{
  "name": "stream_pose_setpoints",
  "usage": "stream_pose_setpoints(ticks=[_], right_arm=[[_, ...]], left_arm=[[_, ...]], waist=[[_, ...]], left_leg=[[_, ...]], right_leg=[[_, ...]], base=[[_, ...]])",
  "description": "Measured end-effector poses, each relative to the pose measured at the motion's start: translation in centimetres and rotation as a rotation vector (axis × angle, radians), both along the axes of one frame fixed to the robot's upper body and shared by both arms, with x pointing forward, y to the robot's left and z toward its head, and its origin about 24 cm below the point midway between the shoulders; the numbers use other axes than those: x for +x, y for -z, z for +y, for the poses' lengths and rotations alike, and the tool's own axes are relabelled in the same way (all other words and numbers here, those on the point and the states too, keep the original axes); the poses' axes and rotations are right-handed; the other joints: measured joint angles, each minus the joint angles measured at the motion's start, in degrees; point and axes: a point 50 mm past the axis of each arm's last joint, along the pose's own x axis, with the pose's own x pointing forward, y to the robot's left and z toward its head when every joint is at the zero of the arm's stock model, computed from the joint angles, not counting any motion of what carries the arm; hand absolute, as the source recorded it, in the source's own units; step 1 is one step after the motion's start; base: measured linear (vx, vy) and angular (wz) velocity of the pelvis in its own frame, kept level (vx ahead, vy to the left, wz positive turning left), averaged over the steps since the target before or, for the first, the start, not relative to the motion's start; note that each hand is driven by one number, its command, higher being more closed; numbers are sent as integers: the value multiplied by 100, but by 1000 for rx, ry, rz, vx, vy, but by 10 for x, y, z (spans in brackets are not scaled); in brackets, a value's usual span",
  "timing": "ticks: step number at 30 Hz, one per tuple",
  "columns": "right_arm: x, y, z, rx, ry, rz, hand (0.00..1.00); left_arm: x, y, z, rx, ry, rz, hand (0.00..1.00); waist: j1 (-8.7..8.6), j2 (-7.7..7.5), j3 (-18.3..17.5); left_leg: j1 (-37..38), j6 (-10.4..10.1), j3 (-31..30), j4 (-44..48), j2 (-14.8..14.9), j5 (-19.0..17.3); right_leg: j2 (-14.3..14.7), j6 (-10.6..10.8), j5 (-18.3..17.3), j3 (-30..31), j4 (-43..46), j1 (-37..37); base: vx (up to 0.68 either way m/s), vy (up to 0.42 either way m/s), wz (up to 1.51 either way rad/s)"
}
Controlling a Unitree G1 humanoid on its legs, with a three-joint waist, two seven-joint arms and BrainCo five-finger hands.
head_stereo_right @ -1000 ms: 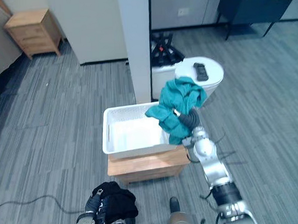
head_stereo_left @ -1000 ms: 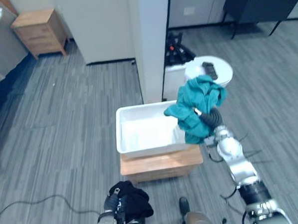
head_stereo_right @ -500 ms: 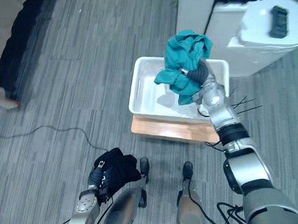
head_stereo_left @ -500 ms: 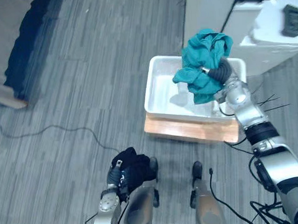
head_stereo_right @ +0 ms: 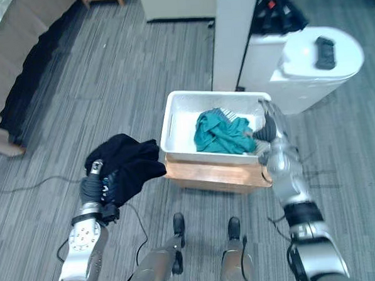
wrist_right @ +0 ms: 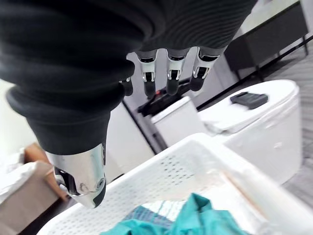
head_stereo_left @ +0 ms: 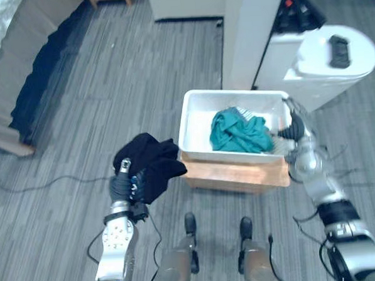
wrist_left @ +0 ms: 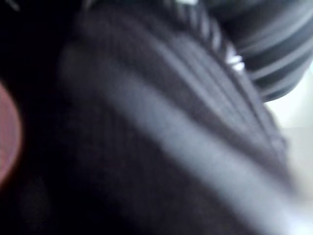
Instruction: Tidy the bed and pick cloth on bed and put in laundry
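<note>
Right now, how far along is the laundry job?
Done: the teal cloth lies in the white laundry basket, with the right robot hand open at its right rim. In hand: the left robot hand grips a black cloth, left of the basket. Left: dropping that black cloth in; the bed shows too little to judge tidying.

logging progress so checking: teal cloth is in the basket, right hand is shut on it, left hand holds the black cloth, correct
Not quite. The right hand is open, fingers straight and holding nothing, above the basket; the right wrist view shows it. The teal cloth does lie in the basket, and the left hand holds the black cloth.
</note>
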Motion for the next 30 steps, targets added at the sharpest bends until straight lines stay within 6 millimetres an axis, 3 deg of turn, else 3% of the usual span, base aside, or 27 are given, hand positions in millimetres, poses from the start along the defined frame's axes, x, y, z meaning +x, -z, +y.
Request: stream_pose_setpoints(ticks=[5, 7, 13, 16, 22, 23, 26, 30], right_arm=[[-46, 31, -14, 66, 114, 60, 0], [-63, 47, -12, 99, 130, 111, 0], [-103, 82, -11, 173, 177, 245, 0], [-116, 90, -12, 189, 203, 273, 0], [-121, 98, 1, 235, 214, 260, 0], [-120, 98, 5, 244, 202, 256, 0], [-113, 93, 19, 298, 178, 204, 0], [-100, 81, 37, 366, 137, 114, 0]], left_arm=[[18, -29, 11, 9, -80, -116, 100], [29, -41, 16, 32, -112, -155, 100], [73, -48, 29, 140, -179, -86, 100], [93, -48, 26, 173, -183, -35, 100], [120, -39, 0, 310, -95, 66, 100], [122, -37, -3, 306, -88, 78, 0], [127, -34, -19, 303, -51, 103, 0], [132, -25, -25, 310, -40, 165, 0]], waist=[[-232, -249, -356], [-370, -257, -385], [-800, -231, -427], [-1061, -235, -419], [-1205, -345, -67], [-1205, -357, -8], [-1189, -366, 304], [-1125, -351, 454]], left_leg=[[263, -49, 376, 1, 11, -91], [379, -27, 581, 0, 16, -152], [181, -28, 1159, -1, 92, -179], [-88, -63, 1280, -1, 130, -151], [-380, -103, 1613, -1, 178, -123], [-438, -104, 1721, 0, 182, -123], [-574, -103, 2148, 2, 187, -122], [-672, -126, 2429, 6, 216, -107]], right_leg=[[4, 9, 35, 357, 33, 48], [12, 14, 11, 560, 51, 41], [81, 19, 14, 1159, 43, -442], [108, 19, 14, 1277, 49, -772], [136, 23, 19, 1429, 92, -1243], [130, 24, 41, 1455, 139, -1338], [49, 69, 306, 1465, 288, -1598], [33, 55, 444, 1481, 242, -1727]], base=[[35, 5, -38], [2, 9, -47], [-37, -4, -54], [-25, -37, -26], [12, -41, -19], [52, -28, -7], [48, -16, 3], [92, -8, -8]])
